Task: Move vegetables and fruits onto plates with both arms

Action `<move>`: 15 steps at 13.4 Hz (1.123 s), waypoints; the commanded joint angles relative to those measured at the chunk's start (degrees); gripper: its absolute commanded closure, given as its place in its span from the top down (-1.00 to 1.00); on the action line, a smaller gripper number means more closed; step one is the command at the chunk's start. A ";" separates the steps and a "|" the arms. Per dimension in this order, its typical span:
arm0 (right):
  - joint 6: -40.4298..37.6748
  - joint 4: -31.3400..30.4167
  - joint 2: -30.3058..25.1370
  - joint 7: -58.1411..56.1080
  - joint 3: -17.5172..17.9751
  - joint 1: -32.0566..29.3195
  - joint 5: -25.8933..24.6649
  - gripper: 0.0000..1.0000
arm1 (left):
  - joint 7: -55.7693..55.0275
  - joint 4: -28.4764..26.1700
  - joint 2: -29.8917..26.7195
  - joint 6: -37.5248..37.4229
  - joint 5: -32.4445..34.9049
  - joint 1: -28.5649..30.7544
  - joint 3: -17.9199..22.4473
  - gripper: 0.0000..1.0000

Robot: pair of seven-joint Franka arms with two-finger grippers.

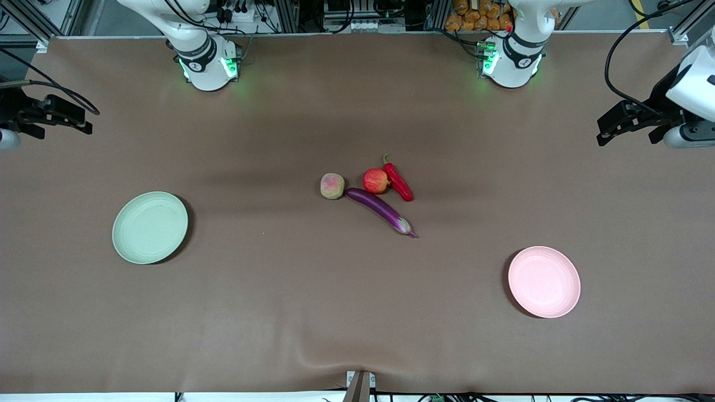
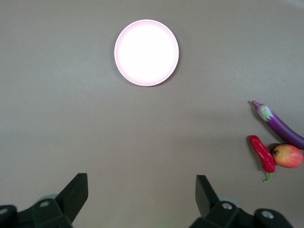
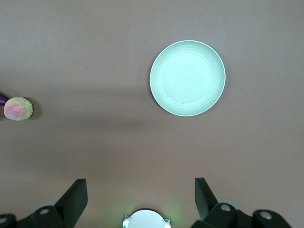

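In the middle of the table lie the purple eggplant (image 1: 380, 209), the red chili (image 1: 399, 183), the red apple-like fruit (image 1: 375, 180) and the green-yellow fruit (image 1: 332, 186), close together. The pale green plate (image 1: 149, 227) sits toward the right arm's end and the pale pink plate (image 1: 544, 282) toward the left arm's end; both are bare. My left gripper (image 1: 603, 131) hangs open and empty high over its end of the table. Its wrist view shows the gripper (image 2: 141, 190), the pink plate (image 2: 146, 52), eggplant (image 2: 282, 126), chili (image 2: 262, 154) and apple (image 2: 287, 156). My right gripper (image 1: 84, 123) (image 3: 141, 192) is open and empty over its own end, with the green plate (image 3: 187, 78) and the green-yellow fruit (image 3: 18, 108) in its wrist view.
The brown table cover (image 1: 279, 312) has a wrinkle at the edge nearest the front camera. The two green-lit arm bases (image 1: 208, 64) (image 1: 511, 61) stand along the edge farthest from that camera. The right arm's base (image 3: 146, 219) shows in the right wrist view.
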 commanded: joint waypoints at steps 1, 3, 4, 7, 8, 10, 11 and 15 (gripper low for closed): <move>-0.08 -0.25 -0.45 0.28 0.79 -1.21 0.72 1.00 | 1.14 1.50 0.57 -1.49 1.04 0.12 -0.29 1.00; -0.08 -0.25 -0.36 0.28 0.79 -1.30 0.72 1.00 | 1.14 1.50 0.75 -1.49 0.95 0.29 -0.29 1.00; -0.08 -0.25 -0.45 0.28 0.79 -1.21 0.72 1.00 | 1.14 1.50 0.75 -1.49 1.04 0.38 -0.29 1.00; -0.17 -0.25 -0.45 0.28 0.71 -1.30 0.72 1.00 | 0.35 1.67 1.89 -1.14 0.87 0.29 -0.20 1.00; -0.17 -0.25 -0.36 0.28 0.71 -1.30 0.72 1.00 | 0.17 1.59 2.33 -1.06 0.78 0.29 -0.29 1.00; -0.17 -0.25 -0.45 0.28 0.79 -1.21 0.72 1.00 | 0.00 1.41 2.59 -0.71 0.87 0.03 -0.29 1.00; -0.17 -0.25 -0.36 0.28 0.79 -1.30 0.72 1.00 | -0.70 1.15 2.77 -0.18 0.87 -0.06 -0.37 1.00; -0.17 -0.33 -0.36 0.28 0.71 -1.30 0.72 1.00 | -16.49 0.36 6.71 4.38 0.95 -2.25 -3.00 1.00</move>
